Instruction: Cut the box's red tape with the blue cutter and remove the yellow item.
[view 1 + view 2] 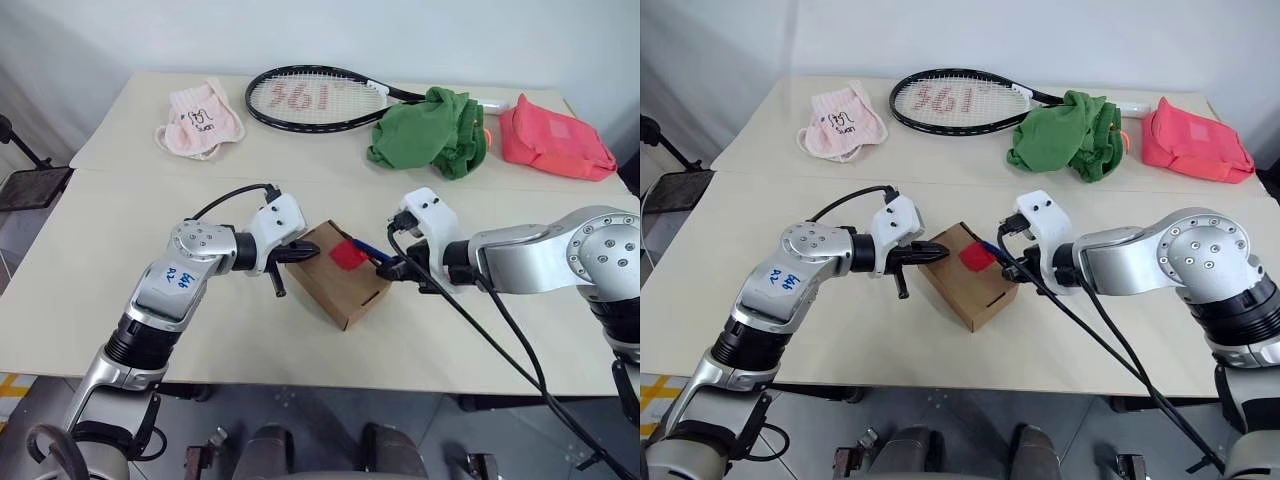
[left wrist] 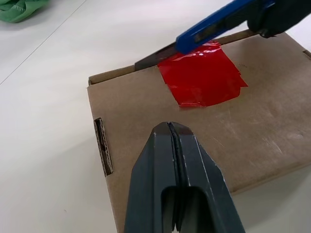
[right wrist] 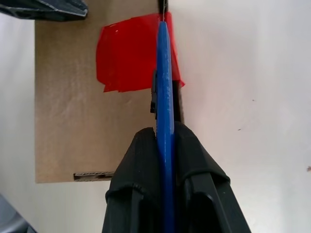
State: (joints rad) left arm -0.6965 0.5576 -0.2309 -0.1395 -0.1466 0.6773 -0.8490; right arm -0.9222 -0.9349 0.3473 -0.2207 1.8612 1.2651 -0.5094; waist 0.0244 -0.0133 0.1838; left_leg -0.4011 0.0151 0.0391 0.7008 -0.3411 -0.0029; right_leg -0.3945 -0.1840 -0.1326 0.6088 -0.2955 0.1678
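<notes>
You had the right gripper (image 3: 164, 141) clamped on the blue cutter (image 3: 164, 73), blade at the box's (image 1: 330, 285) uncut red tape (image 1: 347, 254), left gripper (image 2: 174, 133) closed, bracing.

Blue cutter (image 3: 164, 73) along taped (image 3: 130, 52) box (image 2: 204, 141) edge.

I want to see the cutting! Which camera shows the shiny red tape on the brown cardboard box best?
The left wrist view: the shiny red tape fills the middle, wrinkled edges clear, with the blue cutter at its far edge. The right wrist view also shows it close, but the cutter crosses one side. In both eye views it is just a small red patch on the brown cardboard box.
</notes>
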